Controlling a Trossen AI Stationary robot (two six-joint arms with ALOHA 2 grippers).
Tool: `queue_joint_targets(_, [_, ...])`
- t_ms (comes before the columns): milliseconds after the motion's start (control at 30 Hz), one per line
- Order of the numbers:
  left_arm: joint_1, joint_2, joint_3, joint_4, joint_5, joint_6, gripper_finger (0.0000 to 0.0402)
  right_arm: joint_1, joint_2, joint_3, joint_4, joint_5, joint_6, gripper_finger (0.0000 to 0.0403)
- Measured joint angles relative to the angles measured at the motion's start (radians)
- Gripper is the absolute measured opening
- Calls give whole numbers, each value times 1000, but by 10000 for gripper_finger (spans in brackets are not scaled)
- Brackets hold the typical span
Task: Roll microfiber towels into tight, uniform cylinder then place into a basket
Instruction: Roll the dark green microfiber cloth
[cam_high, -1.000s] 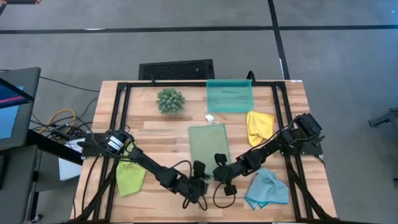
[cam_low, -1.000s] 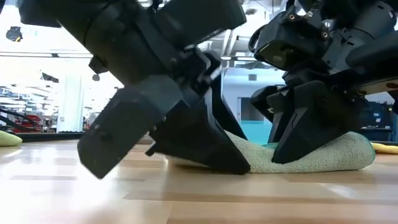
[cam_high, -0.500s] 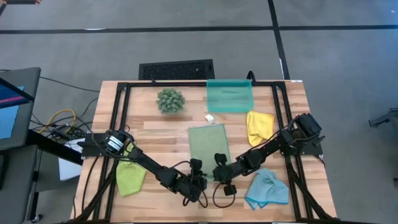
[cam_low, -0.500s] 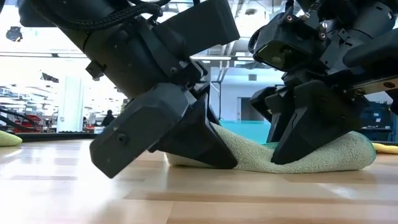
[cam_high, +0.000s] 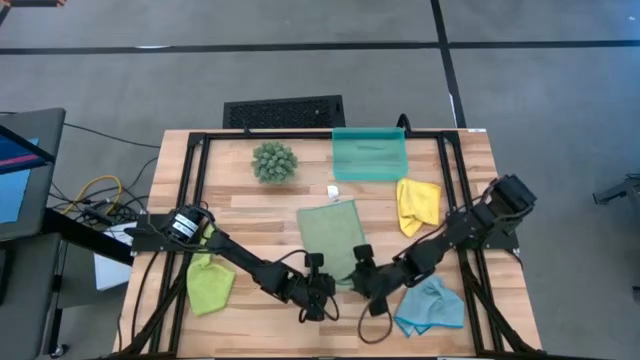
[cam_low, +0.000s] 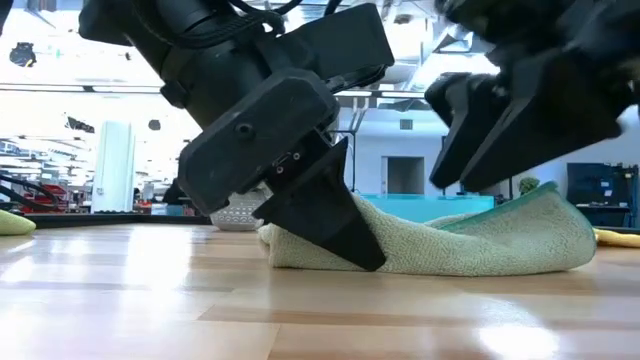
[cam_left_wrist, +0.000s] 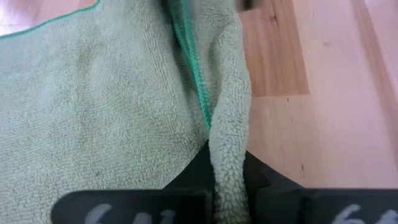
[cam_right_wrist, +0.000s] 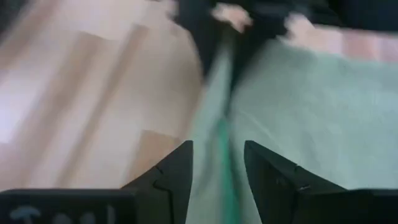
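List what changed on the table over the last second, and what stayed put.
The left tool closed on the near edge of the sage towel. The right tool opened, let go of that edge and lifted off it. The towel skewed slightly. The lime towel, yellow towel, blue towel and basket stayed put.

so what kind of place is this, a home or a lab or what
Probably a robotics lab or workshop: two arms work on a framed wooden table over a grey concrete floor, cables trail beside it, and a big bright hall lies behind.
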Motion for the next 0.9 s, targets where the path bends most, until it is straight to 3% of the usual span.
queue_joint_targets(233, [2, -2, -1, -5, 8, -5, 12, 10, 130, 3, 164, 2, -102, 176])
queue_joint_targets(433, [1, -2, -1, -7, 5, -9, 13, -32, 166, 3, 146, 34, -89, 214])
queue_joint_targets(533, [-2, -1, -2, -2, -11, -9, 15, -39, 166, 4, 140, 33, -86, 210])
queue_joint_targets(633, [-3, 0, -3, 15, -12, 25, 37, -38, 166, 4, 122, 30, -86, 175])
queue_joint_targets(900, [-4, -56, -8, -67, -30, 57, 154, -44, 162, 6, 112, -39, -65, 27])
